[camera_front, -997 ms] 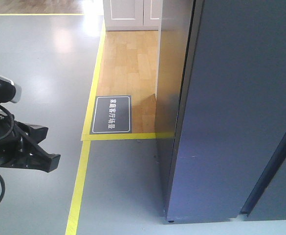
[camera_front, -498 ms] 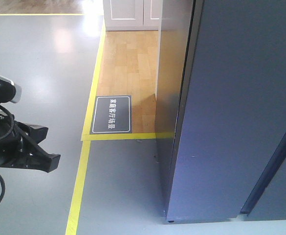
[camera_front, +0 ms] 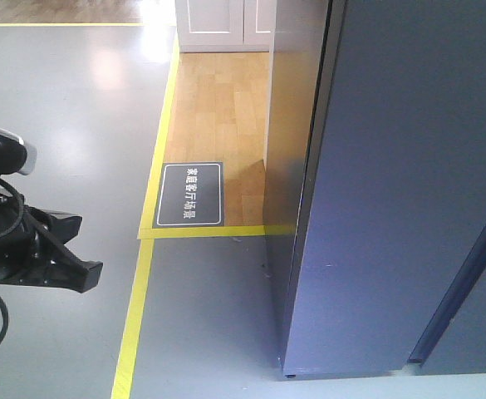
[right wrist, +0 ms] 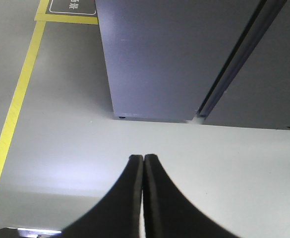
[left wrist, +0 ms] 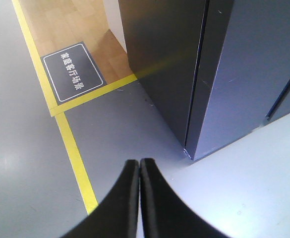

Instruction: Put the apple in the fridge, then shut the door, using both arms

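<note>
One dark floor sign (camera_front: 191, 194) with white Chinese characters, too small to read surely, lies inside the yellow floor tape (camera_front: 135, 320) beside the fridge (camera_front: 392, 191). The fridge shows two dark grey panels, both closed; the apple is out of sight. Two pincers appear: the left pincer (left wrist: 139, 163) and right pincer (right wrist: 143, 158) each have fingers pressed together, holding nothing, above the grey floor.

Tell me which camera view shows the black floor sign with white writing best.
The front-facing view: the floor sign lies whole and nearly square-on inside the yellow tape. The left wrist view also shows the whole sign, but tilted and off in a corner. The right wrist view catches only its bottom edge at the top of the picture.
</note>
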Robot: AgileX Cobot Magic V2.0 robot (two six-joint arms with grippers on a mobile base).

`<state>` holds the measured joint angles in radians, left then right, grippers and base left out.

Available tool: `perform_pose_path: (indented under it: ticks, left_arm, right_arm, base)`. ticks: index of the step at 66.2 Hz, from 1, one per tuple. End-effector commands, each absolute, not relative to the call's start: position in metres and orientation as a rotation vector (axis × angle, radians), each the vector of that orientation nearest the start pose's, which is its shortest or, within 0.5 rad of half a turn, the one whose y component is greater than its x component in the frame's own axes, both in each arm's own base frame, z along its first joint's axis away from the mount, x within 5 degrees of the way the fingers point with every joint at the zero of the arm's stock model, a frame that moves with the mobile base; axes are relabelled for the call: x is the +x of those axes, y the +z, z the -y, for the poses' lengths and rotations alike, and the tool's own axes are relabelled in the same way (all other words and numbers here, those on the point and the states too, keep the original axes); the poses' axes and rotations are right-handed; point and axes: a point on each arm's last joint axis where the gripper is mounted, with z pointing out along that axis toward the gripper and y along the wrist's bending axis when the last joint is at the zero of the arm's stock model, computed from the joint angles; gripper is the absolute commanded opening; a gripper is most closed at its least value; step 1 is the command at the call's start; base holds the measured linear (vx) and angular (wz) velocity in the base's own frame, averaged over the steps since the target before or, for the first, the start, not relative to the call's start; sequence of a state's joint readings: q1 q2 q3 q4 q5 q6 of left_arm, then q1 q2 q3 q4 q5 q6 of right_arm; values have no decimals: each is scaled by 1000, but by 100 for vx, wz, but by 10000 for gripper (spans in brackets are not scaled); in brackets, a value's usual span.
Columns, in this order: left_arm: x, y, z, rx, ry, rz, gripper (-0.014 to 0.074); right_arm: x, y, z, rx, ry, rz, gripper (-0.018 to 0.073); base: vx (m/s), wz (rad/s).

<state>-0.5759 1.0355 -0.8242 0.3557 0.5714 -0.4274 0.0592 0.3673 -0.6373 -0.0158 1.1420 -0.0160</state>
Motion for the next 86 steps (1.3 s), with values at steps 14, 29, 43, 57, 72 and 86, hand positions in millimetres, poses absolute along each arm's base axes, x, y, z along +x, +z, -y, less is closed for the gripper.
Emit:
perform_pose_path:
  ticks: [14,29,43,57,72,86]
  left_arm:
    - [184,339,99,408,-201,-2086,-6]
    - [175,360,71,332,-267,-1932,-6]
    - [145,346,39,215,-211,-1744,-6]
    - [104,308,13,76,-121,-1650,-6]
    - [73,267,1,-9,-37,-1574,-6]
    - [59,235,0,-23,-22,-1476,-6]
  right_arm:
    - [46,314,-1,-93,-5,-2293,-3]
    - [46,314,-1,-93,-5,-2293,-3]
    - [46,314,-1,-93,-5,-2293,-3]
    - [46,314,-1,-93,-5,-2293,-3]
    - [46,314,-1,-93,-5,-2293,-3]
    - [46,314,-1,-93,-5,-2293,-3]
  base:
    - [0,0]
    - [0,0]
    - [0,0]
    - [0,0]
    - [0,0]
    - [0,0]
